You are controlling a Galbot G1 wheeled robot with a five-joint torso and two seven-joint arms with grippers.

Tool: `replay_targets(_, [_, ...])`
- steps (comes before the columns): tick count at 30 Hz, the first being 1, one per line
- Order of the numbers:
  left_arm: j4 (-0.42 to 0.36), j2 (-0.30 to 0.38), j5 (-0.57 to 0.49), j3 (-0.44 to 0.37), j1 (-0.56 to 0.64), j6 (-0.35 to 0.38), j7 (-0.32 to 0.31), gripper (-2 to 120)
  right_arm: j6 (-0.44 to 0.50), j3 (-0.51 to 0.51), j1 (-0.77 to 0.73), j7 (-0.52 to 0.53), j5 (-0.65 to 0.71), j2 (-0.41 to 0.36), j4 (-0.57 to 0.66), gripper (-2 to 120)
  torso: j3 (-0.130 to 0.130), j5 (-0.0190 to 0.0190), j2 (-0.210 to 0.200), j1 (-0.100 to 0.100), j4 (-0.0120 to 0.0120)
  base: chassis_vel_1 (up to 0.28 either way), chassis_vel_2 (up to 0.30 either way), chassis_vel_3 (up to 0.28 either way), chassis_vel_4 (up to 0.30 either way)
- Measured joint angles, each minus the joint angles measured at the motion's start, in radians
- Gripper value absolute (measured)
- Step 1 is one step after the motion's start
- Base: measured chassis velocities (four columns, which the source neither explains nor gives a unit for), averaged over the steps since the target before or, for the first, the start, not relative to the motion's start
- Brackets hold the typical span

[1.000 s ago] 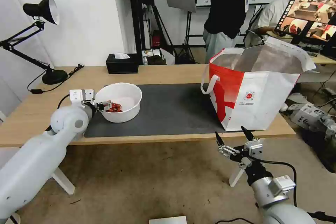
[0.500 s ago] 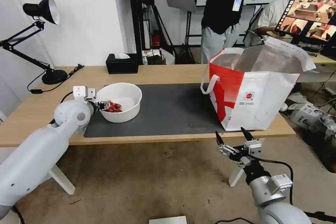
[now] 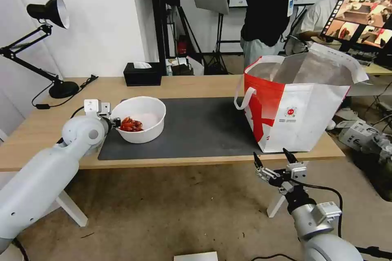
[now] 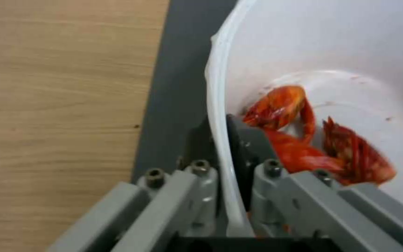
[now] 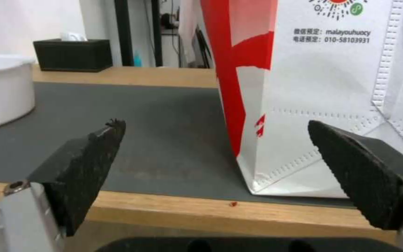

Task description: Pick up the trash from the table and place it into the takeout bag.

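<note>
The white round bowl (image 3: 141,119) of trash stands at the left end of the dark mat (image 3: 196,128) on the table (image 3: 196,83), with red shell scraps (image 3: 130,124) inside. My left gripper (image 3: 116,122) is shut on the bowl's left rim. In the left wrist view the rim (image 4: 215,87) runs between the fingers of that gripper (image 4: 220,133), one outside and one inside beside the scraps (image 4: 304,147). The red-and-white takeout bag (image 3: 300,106) stands open at the table's right end. My right gripper (image 3: 271,158) hangs open just in front of the table's front edge, facing the bag (image 5: 313,70).
A black tissue box (image 3: 142,73) sits at the back of the table and a black desk lamp (image 3: 45,45) at the far left. Boxes and clutter (image 3: 363,134) lie on the floor to the right. People stand behind the table.
My left gripper has drawn back a little to the bowl's left rim and closed on it. The right gripper has sunk slightly. The bowl has hardly moved.
</note>
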Motion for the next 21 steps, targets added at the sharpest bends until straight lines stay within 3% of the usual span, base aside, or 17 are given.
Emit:
replay_targets(1, [-0.009,-0.002,-0.026,-0.009,0.004,-0.001,-0.007,0,-0.002,0.000,0.001,0.003,0.001,-0.001,-0.002,100,0.000,0.0000,0.000,0.000,0.0000,0.000,0.000,0.000,0.000])
replay_targets(12, [-0.123,0.004,-0.252,-0.062,-0.027,-0.001,-0.103,0,-0.027,0.000,0.007,0.017,0.018,-0.013,-0.015,100,0.000,-0.0001,0.000,0.000,0.0002,0.000,0.000,0.000,0.000])
replay_targets(16, [-0.153,-0.003,-0.328,-0.054,-0.094,-0.001,-0.141,0,-0.033,0.000,0.007,0.022,0.021,-0.018,-0.020,100,0.000,0.0000,0.000,0.000,0.0002,0.000,0.000,0.000,0.000])
replay_targets(21, [-0.176,-0.040,-0.457,-0.002,-0.245,-0.001,-0.237,0,-0.044,0.001,-0.002,0.032,0.025,-0.025,-0.020,100,0.000,0.0001,0.000,0.000,0.0000,0.000,0.000,0.000,0.000])
